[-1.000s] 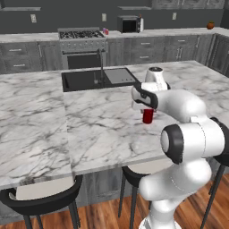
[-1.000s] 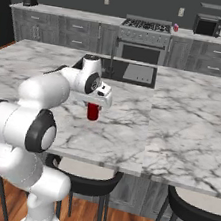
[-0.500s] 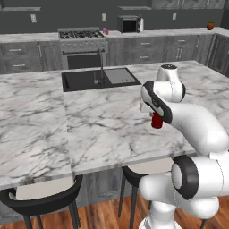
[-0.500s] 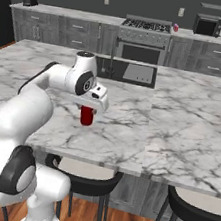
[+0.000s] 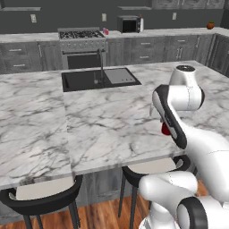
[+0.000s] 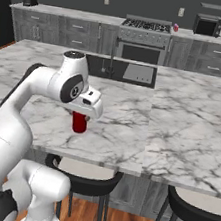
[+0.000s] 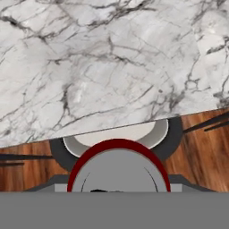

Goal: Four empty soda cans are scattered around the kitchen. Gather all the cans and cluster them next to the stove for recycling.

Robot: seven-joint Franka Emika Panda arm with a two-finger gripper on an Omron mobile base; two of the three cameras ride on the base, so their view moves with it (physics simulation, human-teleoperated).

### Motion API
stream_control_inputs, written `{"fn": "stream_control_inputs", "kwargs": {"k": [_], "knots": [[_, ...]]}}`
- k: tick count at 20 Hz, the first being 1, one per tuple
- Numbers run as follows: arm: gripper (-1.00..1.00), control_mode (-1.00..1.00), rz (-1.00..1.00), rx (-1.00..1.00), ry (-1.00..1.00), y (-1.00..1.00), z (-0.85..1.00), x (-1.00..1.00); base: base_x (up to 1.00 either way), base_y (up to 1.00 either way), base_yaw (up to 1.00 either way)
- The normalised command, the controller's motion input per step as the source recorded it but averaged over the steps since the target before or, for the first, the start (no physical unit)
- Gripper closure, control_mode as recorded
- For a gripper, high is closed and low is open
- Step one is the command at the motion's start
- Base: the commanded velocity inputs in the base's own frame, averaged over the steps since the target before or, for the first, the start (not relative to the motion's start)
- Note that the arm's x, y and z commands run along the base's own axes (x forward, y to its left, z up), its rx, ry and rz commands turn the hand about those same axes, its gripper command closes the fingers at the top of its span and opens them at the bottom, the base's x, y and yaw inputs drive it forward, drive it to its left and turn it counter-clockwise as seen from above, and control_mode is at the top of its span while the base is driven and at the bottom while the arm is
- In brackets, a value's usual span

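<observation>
- The gripper [image 6: 81,117] is clenched on a red soda can [image 6: 79,123], and that can hangs upright beneath the hand, just above the marble island counter [image 6: 181,124] near its front edge.
- From the other side the can is a mere sliver of red [image 5: 165,129] peeking out behind the white forearm.
- Looking down along the hand, the can's silver top and red rim [image 7: 118,172] sit right at the fingers, with the counter's edge and a bar stool [image 7: 117,134] below it, so the can is out past or right at the counter lip.
- Now the relation that matters: the stove [image 6: 145,37] stands on the far wall, straight across the island and beyond the sink [image 6: 120,69], well apart from the gripper.
- Another can, pinkish [image 6: 175,27], already waits on the back counter just beside the stove, between it and the microwave [image 6: 207,24].
- My read is that this is the carry leg of the job; the can's long axis is vertical, which suits setting it down upright.
- The arm alone looks unlikely to span that gap, so I'd expect the base to have to drive round the island.
- Risk as I judge it: a swing of the low-hanging can clipping the counter or the faucet [image 6: 112,57] on the way.
</observation>
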Motion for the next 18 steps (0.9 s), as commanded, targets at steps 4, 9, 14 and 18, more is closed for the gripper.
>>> {"fn": "stream_control_inputs", "kwargs": {"k": [4,9,14,18], "knots": [[1.0,-1.0,0.0,0.0,0.0,0.0,0.66,-0.38,0.0,0.0,0.0],[1.0,-1.0,0.0,0.0,0.0,0.0,0.59,-0.51,0.0,0.0,0.0],[1.0,-1.0,0.0,0.0,0.0,0.0,0.47,-0.56,0.0,0.0,0.0],[1.0,1.0,0.0,0.0,0.0,0.0,0.09,-0.29,-0.39,-0.08,0.0]]}}
